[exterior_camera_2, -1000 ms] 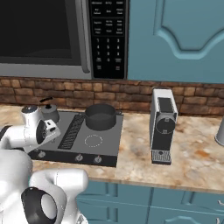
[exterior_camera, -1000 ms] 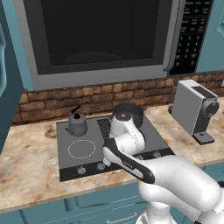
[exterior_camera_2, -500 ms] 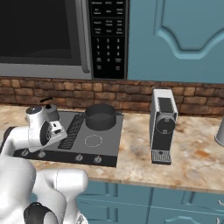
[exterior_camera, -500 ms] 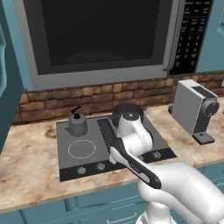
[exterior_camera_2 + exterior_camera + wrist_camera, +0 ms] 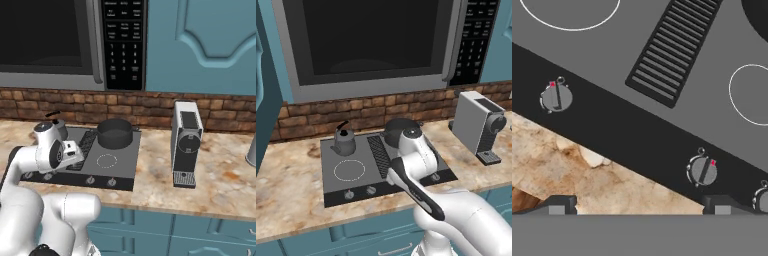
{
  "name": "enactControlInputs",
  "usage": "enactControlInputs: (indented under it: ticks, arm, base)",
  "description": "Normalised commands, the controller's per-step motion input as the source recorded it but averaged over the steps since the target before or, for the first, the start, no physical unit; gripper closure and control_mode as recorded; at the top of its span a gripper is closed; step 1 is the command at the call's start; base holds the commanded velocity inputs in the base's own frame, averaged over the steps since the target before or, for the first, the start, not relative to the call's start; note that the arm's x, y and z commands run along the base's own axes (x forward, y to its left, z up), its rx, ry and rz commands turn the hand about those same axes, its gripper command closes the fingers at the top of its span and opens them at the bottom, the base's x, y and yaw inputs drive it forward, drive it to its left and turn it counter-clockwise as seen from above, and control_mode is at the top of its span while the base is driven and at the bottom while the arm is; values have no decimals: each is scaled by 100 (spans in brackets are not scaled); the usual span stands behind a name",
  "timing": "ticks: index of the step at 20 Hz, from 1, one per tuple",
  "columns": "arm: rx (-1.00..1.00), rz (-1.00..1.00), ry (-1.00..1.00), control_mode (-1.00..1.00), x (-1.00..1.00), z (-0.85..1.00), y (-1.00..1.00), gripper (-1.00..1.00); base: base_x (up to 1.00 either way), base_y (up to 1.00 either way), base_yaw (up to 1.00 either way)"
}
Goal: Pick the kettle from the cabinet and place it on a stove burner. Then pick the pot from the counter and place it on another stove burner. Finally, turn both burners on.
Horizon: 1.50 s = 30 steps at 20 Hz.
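Gripper (image 5: pixel 639 205) held with jaws wide apart, empty, over cooktop (image 5: pixel 662 50) front strip. Kettle (image 5: pixel 344 142) on rear left burner, pot (image 5: pixel 115 132) on rear right.

Even, sharp, seemingly shadowless rendered light

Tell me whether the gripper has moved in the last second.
Yes. In the right base view the gripper has shifted right along the front of the cooktop, toward its ribbed strip.
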Motion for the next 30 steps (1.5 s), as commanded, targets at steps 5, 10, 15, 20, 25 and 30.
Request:
enactControlInputs:
  ticks: [5,10,15,20,25,30]
  arm:
    - [0,-16,0,-100,-1,5,-25,-100]
    - [0,-17,0,-100,-2,2,-23,-100]
    - [0,-13,-1,-100,-1,0,-12,-100]
    - [0,-5,-2,-100,0,0,-1,-100]
    - [0,-2,0,-100,0,0,-7,-100]
    - [1,0,0,-100,0,0,-25,-100]
  base:
    - [0,0,0]
    - [0,0,0]
    - [0,0,0]
    - [0,0,0]
    - [0,0,0]
    - [0,0,0]
